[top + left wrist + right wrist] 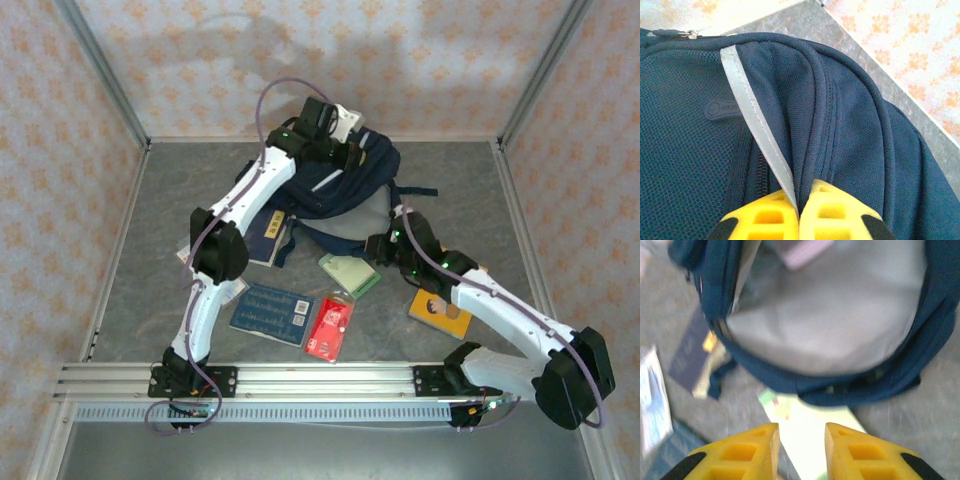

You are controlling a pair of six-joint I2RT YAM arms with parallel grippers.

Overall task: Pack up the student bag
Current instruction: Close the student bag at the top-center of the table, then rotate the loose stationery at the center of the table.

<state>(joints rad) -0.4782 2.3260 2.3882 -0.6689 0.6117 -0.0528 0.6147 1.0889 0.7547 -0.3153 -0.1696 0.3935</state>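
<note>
Student bag (850, 125) pinched by left claw (799, 215); right claw (801, 450) parted, empty.

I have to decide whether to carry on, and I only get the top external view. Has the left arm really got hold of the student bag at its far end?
Observer: Yes. On the left wrist view, the jaws of the left gripper are pinched shut on a fold of the student bag, right beside its grey stripe.
Operator: Is the bag's mouth open?
Observer: The right wrist view looks straight in: the opening gapes and shows pale grey lining.
Operator: Is the right arm carrying anything?
Observer: The jaws of the right gripper stand apart above a pale green card lying just outside the opening. They don't touch it.
</note>
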